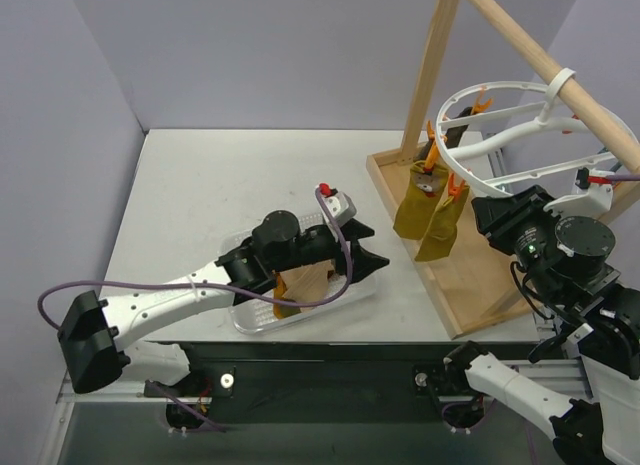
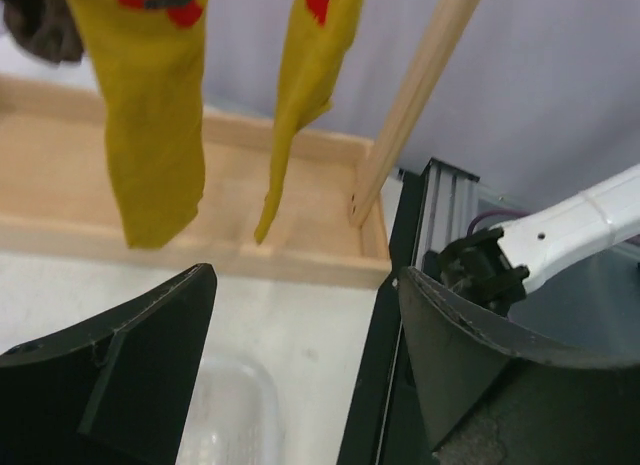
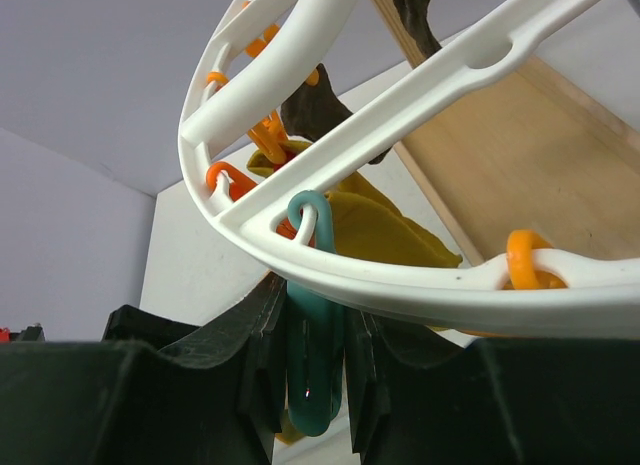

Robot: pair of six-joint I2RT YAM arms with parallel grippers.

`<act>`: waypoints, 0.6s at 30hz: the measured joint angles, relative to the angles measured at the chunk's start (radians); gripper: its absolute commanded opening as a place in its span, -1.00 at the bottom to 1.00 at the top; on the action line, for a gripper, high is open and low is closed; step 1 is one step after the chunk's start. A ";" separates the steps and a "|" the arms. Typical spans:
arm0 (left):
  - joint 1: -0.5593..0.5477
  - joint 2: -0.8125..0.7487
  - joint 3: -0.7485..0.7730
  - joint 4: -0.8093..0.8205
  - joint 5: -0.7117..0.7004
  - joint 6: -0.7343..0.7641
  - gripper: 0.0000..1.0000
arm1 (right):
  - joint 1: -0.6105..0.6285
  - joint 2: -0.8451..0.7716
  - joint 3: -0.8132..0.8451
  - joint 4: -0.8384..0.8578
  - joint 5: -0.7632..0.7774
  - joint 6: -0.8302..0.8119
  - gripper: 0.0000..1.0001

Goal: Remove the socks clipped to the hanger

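A clear plastic tray [image 1: 245, 325] sits on the white surface [image 1: 200, 185] in front of the left arm [image 1: 170, 300]. It holds two loose socks: a tan-brown one [image 1: 305, 280] and a mustard one [image 1: 285, 311] beside it at the near edge. The left arm reaches across this tray, and its jaws stand wide apart with nothing between them, over the tray's far right end. To the right, a shallow wooden base [image 1: 470, 285] with raised edges carries the wooden frame, and the white hanger [image 1: 500, 95] hangs by its hook from the sloping pole [image 1: 540, 60]. Two mustard socks [image 1: 425, 210] hang side by side from orange clips [image 1: 452, 188] on the near left part of the ring, their toes high above the wooden base, and nothing lies in the part of the base that shows. A dark sock [image 1: 452, 135] hangs farther back on the ring. The right arm [image 1: 560, 245] is up against the ring's near side. In the right wrist view its jaws are closed on a teal clip [image 3: 315, 385] that dangles under the rim.
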 measured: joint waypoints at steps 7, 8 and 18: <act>-0.060 0.203 0.069 0.301 0.020 0.077 0.85 | -0.002 0.000 0.006 -0.007 -0.011 -0.005 -0.86; -0.067 0.234 0.082 0.333 0.023 0.088 0.85 | -0.002 -0.001 0.006 -0.008 -0.011 -0.005 -0.86; -0.109 0.476 0.245 0.489 -0.011 0.190 0.86 | -0.003 -0.013 0.008 -0.013 -0.019 -0.008 -0.84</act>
